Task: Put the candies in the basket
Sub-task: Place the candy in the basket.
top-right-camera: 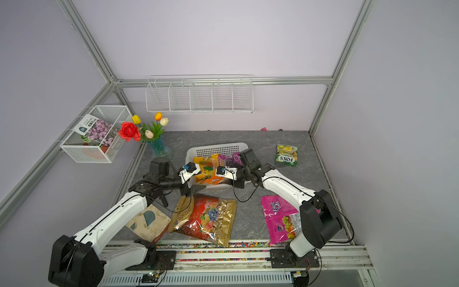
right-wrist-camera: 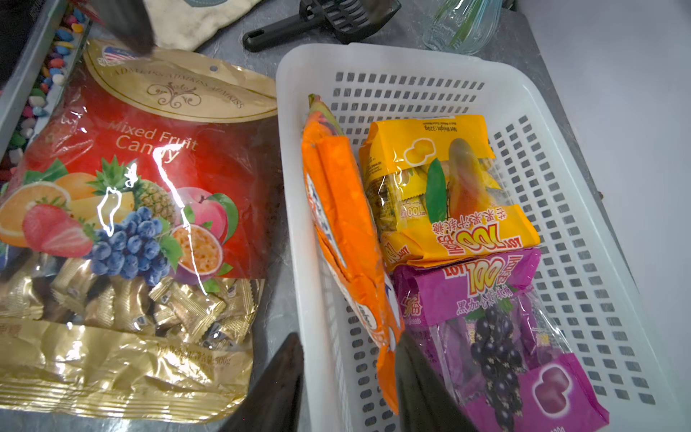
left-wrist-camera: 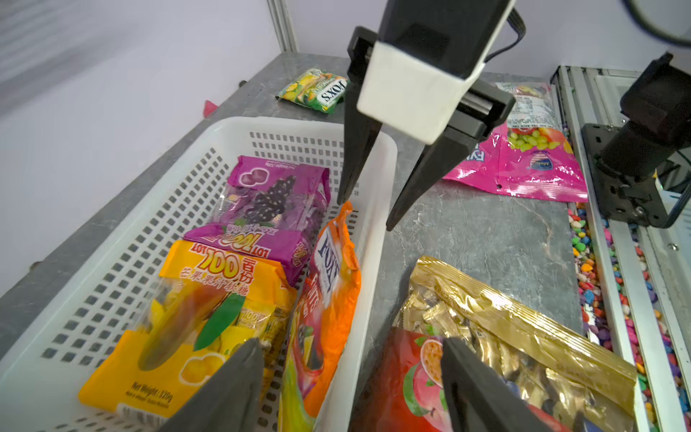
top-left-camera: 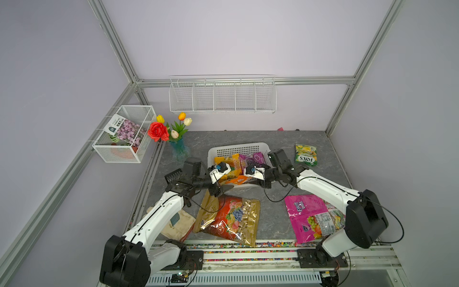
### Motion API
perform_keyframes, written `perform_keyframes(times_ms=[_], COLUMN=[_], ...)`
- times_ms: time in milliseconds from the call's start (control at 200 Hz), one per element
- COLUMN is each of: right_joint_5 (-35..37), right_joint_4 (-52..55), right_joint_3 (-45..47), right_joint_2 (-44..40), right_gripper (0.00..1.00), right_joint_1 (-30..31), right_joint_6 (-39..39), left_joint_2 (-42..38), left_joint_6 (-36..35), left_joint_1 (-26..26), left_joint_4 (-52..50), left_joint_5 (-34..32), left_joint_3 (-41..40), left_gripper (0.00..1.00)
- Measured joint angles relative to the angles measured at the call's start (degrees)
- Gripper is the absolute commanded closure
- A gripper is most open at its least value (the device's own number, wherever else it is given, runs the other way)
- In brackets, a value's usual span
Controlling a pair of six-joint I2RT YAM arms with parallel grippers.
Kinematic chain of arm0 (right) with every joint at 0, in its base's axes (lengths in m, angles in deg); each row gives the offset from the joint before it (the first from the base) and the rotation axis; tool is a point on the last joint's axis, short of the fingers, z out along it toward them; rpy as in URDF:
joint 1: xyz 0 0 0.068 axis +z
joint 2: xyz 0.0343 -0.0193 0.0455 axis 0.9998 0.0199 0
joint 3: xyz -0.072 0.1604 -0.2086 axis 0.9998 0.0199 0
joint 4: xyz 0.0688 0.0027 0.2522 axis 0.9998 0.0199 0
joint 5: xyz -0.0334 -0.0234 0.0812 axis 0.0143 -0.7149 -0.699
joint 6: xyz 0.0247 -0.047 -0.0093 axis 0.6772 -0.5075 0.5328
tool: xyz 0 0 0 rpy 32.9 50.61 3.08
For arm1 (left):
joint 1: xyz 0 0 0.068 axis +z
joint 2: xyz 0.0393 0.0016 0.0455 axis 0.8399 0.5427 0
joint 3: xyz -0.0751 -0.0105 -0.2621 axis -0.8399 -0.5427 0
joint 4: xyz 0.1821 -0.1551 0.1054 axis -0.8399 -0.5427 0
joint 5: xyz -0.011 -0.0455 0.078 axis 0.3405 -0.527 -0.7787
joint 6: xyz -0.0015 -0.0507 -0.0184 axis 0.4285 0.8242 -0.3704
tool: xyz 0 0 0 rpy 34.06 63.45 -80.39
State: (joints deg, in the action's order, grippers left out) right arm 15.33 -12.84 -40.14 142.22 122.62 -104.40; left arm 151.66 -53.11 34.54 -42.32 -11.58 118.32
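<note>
The white basket (top-left-camera: 236, 147) holds a yellow candy bag (right-wrist-camera: 448, 187), a purple grape bag (right-wrist-camera: 504, 336) and an orange bag (right-wrist-camera: 347, 224) that leans on edge against its near wall. My right gripper (right-wrist-camera: 347, 355) is open astride that wall, with the orange bag's corner beside its inner finger. My left gripper (left-wrist-camera: 351, 374) hangs open over the same wall and over the gold-and-red bag (top-left-camera: 228, 218), which lies flat in front of the basket. The pink bag (top-left-camera: 308, 216) lies under the right arm. The green FOX'S bag (top-left-camera: 306, 154) lies right of the basket.
A vase of flowers (top-left-camera: 178, 146) stands left of the basket, with a black scoop (right-wrist-camera: 321, 18) beside it. A cloth pouch (top-left-camera: 178, 223) lies under the left arm. A wire mesh box (top-left-camera: 124, 134) and a wire rack (top-left-camera: 222, 95) hang on the walls.
</note>
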Motion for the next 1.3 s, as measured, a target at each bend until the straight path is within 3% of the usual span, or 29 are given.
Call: perform_keyframes(times_ms=[70,190,260,340,370,525,875,1065,1300], right_joint_5=[1.40,3.63,4.20,3.91,3.72,2.58,0.63,4.52,12.94], right_joint_4=[-0.07,-0.09,-0.17,-0.85,-1.11,-1.97,-0.39,-4.04,-12.37], right_joint_3=[0.00,-0.02,0.00,0.39,0.63,1.38,2.97,4.70,11.58], right_joint_2=[0.02,-0.50,-1.81,-4.44,-5.62,-9.22,-8.07,-7.23,-10.71], right_gripper=[0.53,0.54,0.54,0.54,0.55,0.55,0.56,0.55,0.54], right_joint_1=[0.31,0.28,0.07,-0.59,-0.96,-2.19,-2.19,-4.02,-15.19], right_joint_6=[0.61,1.73,2.84,4.26,4.79,6.19,7.30,15.06,29.79], left_joint_2=[4.11,10.67,13.53,15.54,15.89,16.68,17.27,27.69,37.51], left_joint_6=[-2.84,-6.54,-8.33,-9.40,-9.94,-10.73,-10.91,-11.37,-11.37], left_joint_1=[-0.81,-1.40,-1.44,-1.51,-1.55,-2.36,-6.49,-8.50,-13.44], left_joint_4=[-0.44,-2.19,-4.15,-6.80,-7.48,-13.77,-28.72,-38.53,-47.23], left_joint_5=[-0.81,-2.95,-3.85,-4.61,-4.98,-8.04,-18.32,-24.15,-31.80], left_joint_3=[1.42,4.37,6.67,9.51,10.38,15.26,25.62,38.18,43.91], left_gripper=[0.28,0.48,0.64,0.92,0.98,0.99,0.99,0.97,0.94])
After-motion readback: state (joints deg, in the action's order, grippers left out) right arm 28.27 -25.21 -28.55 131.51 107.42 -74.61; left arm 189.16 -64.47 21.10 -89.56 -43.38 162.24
